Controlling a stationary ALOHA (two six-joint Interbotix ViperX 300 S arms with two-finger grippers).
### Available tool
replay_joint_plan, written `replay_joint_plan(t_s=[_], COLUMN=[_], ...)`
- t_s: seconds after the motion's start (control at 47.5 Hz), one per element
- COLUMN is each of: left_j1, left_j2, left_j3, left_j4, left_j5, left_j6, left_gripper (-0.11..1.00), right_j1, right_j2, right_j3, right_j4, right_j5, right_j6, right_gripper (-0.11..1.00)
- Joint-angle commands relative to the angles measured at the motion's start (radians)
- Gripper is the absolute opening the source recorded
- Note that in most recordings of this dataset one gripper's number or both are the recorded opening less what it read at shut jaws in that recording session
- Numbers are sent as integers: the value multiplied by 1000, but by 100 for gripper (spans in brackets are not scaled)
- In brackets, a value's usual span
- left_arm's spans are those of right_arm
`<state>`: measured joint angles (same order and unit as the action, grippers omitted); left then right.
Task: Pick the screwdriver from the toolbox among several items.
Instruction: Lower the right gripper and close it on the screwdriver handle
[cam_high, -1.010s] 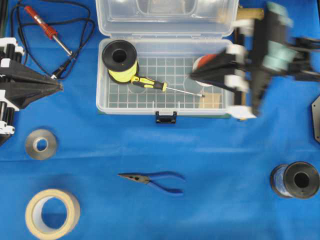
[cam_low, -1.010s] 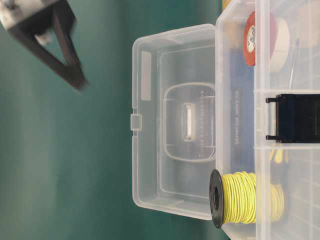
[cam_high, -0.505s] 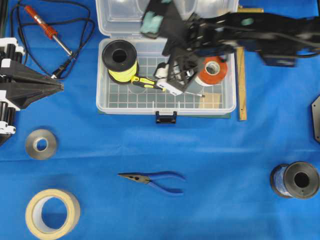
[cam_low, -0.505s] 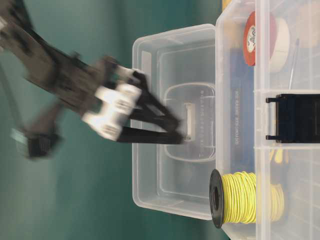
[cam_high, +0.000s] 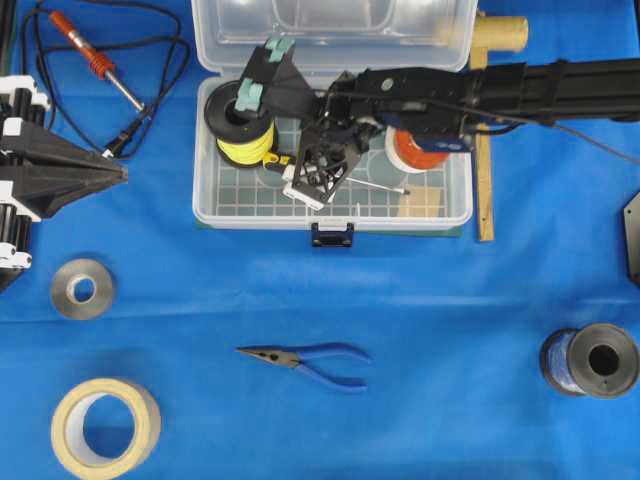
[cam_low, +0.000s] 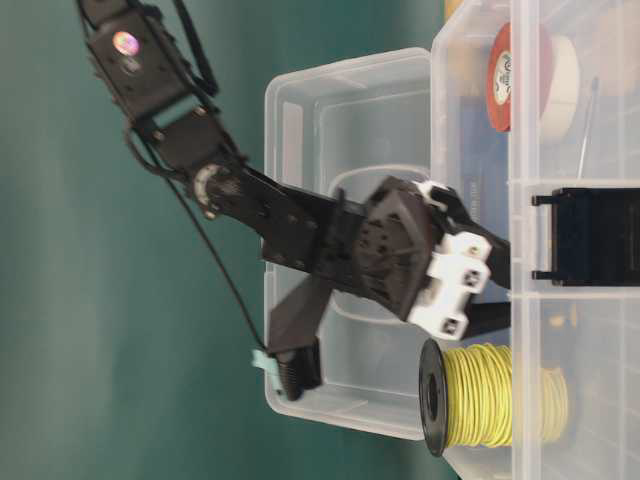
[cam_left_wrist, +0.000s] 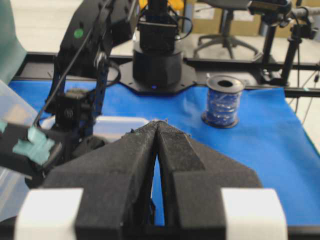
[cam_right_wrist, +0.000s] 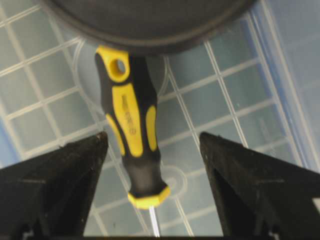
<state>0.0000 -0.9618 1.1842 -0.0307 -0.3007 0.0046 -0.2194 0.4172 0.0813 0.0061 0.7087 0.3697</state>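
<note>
The screwdriver (cam_right_wrist: 130, 127), with a yellow-and-black handle, lies flat on the gridded floor of the clear toolbox (cam_high: 250, 217). Its butt end is beside the yellow wire spool. In the overhead view only its thin shaft (cam_high: 382, 186) and a bit of yellow show past my right gripper (cam_high: 312, 178). My right gripper (cam_right_wrist: 152, 141) is open and low inside the box, one finger on each side of the handle, apart from it. My left gripper (cam_high: 118, 172) is shut and empty at the left table edge; it also shows in the left wrist view (cam_left_wrist: 157, 124).
In the box are a yellow wire spool (cam_high: 240, 120) and a red-and-white tape roll (cam_high: 428, 148). The open lid (cam_low: 340, 150) stands behind. On the cloth lie a red soldering iron (cam_high: 95, 60), blue pliers (cam_high: 310, 360), a grey roll (cam_high: 82, 288), masking tape (cam_high: 105, 428) and a blue wire spool (cam_high: 592, 360).
My right arm swung in from the right over the toolbox and dropped, bringing its open fingers around the screwdriver handle. The left arm has not moved.
</note>
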Motion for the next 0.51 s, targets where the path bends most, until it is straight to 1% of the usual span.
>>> replay_joint_plan(t_s=[0.0,0.105,0.168,0.21,0.253,0.316,0.358,0.484], left_j1=[2,2,2,2,2,2,2,2], left_j2=[8,8,8,8,6,5,5,5], left_j3=[-11,-8,-6,-5,-5,-3,-3,-2], left_j4=[-2,-2,-2,-2,-2,0,-2,-2], left_j5=[-9,-8,-8,-6,-6,-5,-3,-2], left_j6=[0,-3,-5,-8,-9,-9,-11,-11], left_gripper=[0,0,0,0,0,0,0,0], right_j1=[2,2,3,5,6,6,6,5], right_j2=[-5,11,14,14,14,12,8,-32], right_j3=[-23,-23,-23,-23,-23,-23,-23,-23], right_j4=[2,2,3,3,3,3,5,3], right_j5=[-8,-15,-21,-23,-21,-12,-3,25], right_j6=[2,5,5,6,6,8,8,9], right_gripper=[77,74,67,60,51,34,27,26])
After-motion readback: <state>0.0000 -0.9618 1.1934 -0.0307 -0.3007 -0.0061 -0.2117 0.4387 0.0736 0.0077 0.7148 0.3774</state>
